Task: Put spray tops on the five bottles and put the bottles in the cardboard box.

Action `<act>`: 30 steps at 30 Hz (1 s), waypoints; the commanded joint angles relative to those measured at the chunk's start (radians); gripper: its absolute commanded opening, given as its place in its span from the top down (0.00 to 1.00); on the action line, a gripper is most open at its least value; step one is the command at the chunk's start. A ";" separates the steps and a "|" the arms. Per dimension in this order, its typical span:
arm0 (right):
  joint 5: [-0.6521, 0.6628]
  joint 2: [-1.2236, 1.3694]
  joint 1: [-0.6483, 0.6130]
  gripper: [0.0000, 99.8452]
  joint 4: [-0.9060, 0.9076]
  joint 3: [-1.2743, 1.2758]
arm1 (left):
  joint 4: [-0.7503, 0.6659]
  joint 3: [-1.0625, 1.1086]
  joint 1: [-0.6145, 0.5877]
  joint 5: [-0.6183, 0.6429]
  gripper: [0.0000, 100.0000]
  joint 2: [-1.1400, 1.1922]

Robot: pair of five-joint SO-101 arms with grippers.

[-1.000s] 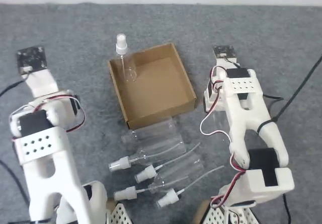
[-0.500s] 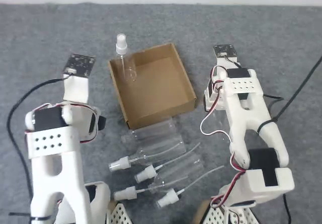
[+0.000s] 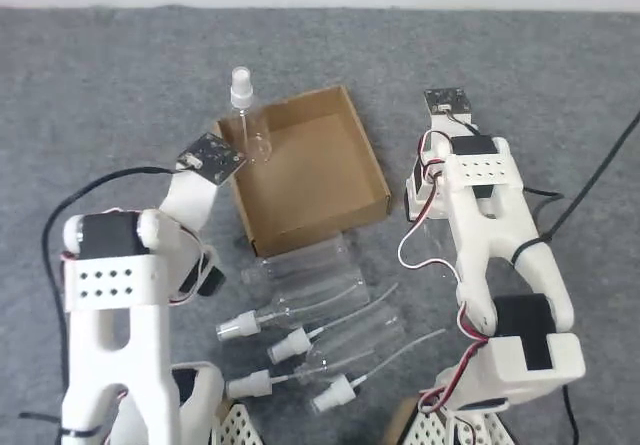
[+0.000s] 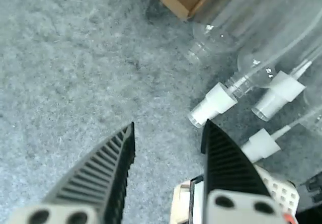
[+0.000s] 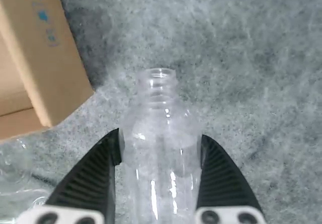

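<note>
We see the right gripper [image 5: 160,136] with its fingers clamped on an uncapped clear bottle [image 5: 160,103], close beside a corner of the cardboard box [image 3: 318,223] over the grey bench [image 3: 120,85]. The left gripper [image 4: 169,125] has its fingers spread with nothing between them, above the bench near the white spray tops [image 3: 243,327], which lie among more clear bottles [image 3: 305,265] in front of the box. We also find a capped bottle [image 3: 250,115] standing in the box's far left corner.
</note>
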 commanded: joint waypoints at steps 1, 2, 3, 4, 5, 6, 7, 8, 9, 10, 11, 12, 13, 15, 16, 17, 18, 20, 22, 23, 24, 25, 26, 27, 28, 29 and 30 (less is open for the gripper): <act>-0.012 -0.065 0.012 0.96 -0.021 0.002 | 0.034 -0.042 0.028 -0.038 0.80 -0.038; -0.012 -0.065 0.012 0.96 -0.022 0.002 | 0.034 -0.033 0.034 -0.049 0.80 -0.038; -0.011 -0.065 0.012 0.96 -0.027 0.002 | 0.034 -0.021 0.044 -0.057 0.80 -0.041; -0.011 -0.065 0.012 0.96 -0.033 0.003 | 0.031 -0.002 0.057 -0.064 0.80 -0.051; -0.011 -0.065 0.013 0.96 -0.039 0.011 | 0.028 0.019 0.068 -0.071 0.80 -0.069; -0.011 -0.067 0.015 0.96 -0.053 0.018 | 0.025 0.041 0.077 -0.077 0.80 -0.094; -0.011 -0.067 0.019 0.96 -0.065 0.028 | 0.012 0.061 0.080 -0.083 0.80 -0.123; -0.011 -0.068 0.022 0.96 -0.077 0.032 | 0.003 0.079 0.080 -0.089 0.80 -0.158; -0.011 -0.067 0.024 0.96 -0.082 0.032 | 0.000 0.094 0.080 -0.100 0.80 -0.198; -0.011 -0.065 0.028 0.96 -0.085 0.032 | 0.000 0.105 0.078 -0.112 0.80 -0.238; -0.011 -0.065 0.031 0.96 -0.088 0.032 | -0.002 0.114 0.078 -0.123 0.80 -0.273; -0.011 -0.065 0.033 0.96 -0.090 0.032 | -0.002 0.125 0.080 -0.130 0.80 -0.304; -0.011 -0.065 0.033 0.96 -0.090 0.032 | -0.002 0.130 0.081 -0.132 0.80 -0.327; -0.011 -0.065 0.033 0.96 -0.090 0.032 | -0.002 0.134 0.083 -0.147 0.80 -0.341; -0.011 -0.065 0.033 0.96 -0.090 0.032 | -0.002 0.136 0.083 -0.164 0.80 -0.333; -0.011 -0.065 0.033 0.96 -0.090 0.032 | -0.002 0.140 0.083 -0.178 0.80 -0.321; -0.011 -0.065 0.033 0.96 -0.090 0.032 | -0.002 0.147 0.083 -0.190 0.80 -0.304; -0.011 -0.065 0.033 0.96 -0.090 0.032 | -0.002 0.160 0.083 -0.235 0.80 -0.253; -0.011 -0.065 0.033 0.96 -0.090 0.032 | -0.002 0.177 0.083 -0.301 0.80 -0.198; -0.011 -0.065 0.033 0.96 -0.090 0.032 | -0.003 0.186 0.083 -0.336 0.80 -0.169; -0.011 -0.065 0.033 0.96 -0.090 0.032 | -0.009 0.193 0.083 -0.365 0.80 -0.143; -0.011 -0.065 0.033 0.96 -0.090 0.032 | -0.025 0.202 0.083 -0.384 0.80 -0.126; -0.011 -0.065 0.033 0.96 -0.090 0.032 | -0.048 0.214 0.083 -0.390 0.80 -0.106; -0.011 -0.065 0.033 0.96 -0.090 0.032 | -0.077 0.228 0.083 -0.391 0.80 -0.089; -0.011 -0.065 0.033 0.96 -0.090 0.032 | -0.112 0.243 0.084 -0.391 0.80 -0.077; -0.011 -0.065 0.033 0.96 -0.090 0.032 | -0.147 0.263 0.086 -0.391 0.80 -0.066; -0.011 -0.065 0.033 0.96 -0.090 0.032 | -0.178 0.282 0.097 -0.391 0.80 -0.054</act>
